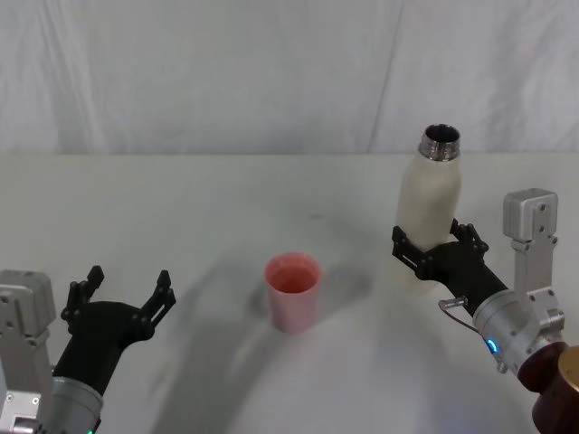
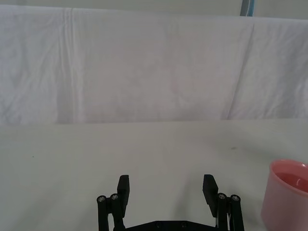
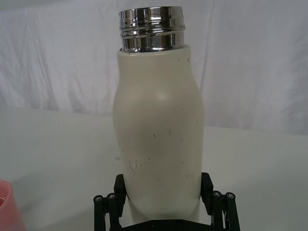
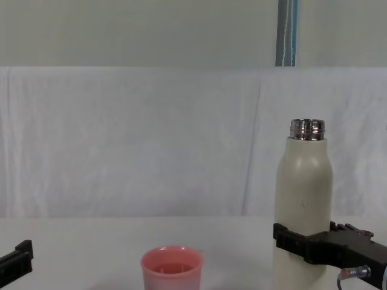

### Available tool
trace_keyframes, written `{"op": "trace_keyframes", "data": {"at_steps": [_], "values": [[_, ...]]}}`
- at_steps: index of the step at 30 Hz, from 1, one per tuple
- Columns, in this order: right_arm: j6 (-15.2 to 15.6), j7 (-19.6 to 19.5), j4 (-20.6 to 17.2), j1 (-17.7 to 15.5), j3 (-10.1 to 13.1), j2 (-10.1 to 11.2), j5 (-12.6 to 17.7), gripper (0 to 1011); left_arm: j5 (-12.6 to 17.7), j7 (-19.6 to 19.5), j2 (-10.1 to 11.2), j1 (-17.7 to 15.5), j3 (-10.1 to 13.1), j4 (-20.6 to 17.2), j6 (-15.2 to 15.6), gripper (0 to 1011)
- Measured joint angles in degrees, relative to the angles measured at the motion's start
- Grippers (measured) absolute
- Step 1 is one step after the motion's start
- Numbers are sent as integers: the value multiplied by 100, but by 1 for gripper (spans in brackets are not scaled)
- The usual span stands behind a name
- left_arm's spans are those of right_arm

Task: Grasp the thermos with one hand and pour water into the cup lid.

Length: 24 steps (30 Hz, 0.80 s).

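The thermos [image 1: 432, 194] stands upright on the right of the white table, its steel neck uncapped. My right gripper [image 1: 432, 242] is shut on its lower body, one finger pressed against each side [image 3: 163, 187] [image 4: 314, 244]. The thermos [image 3: 159, 130] [image 4: 304, 193] rises well above the fingers. The cup lid [image 1: 292, 289], a small pink cup, stands mouth up near the table's middle, to the left of the thermos [image 4: 172, 269] [image 3: 7, 207]. My left gripper [image 1: 127, 287] hovers open at the near left, empty [image 2: 167, 185], with the cup lid [image 2: 288, 192] off to its right.
A white cloth backdrop [image 1: 271, 72] hangs behind the table's far edge. A brown rounded part of my right arm shows at the near right corner. Bare tabletop [image 1: 199, 208] lies between the cup lid and the backdrop.
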Motion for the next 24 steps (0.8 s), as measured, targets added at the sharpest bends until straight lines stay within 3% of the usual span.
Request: {"op": "trace_keyframes", "data": {"at_steps": [14, 24], "values": [[9, 4, -38, -19, -2, 14, -2, 950, 0, 0, 0, 0, 0, 0, 0, 1001], [22, -40, -490, -134, -10, 165, -187, 950, 0, 0, 0, 0, 0, 0, 0, 1001]]}}
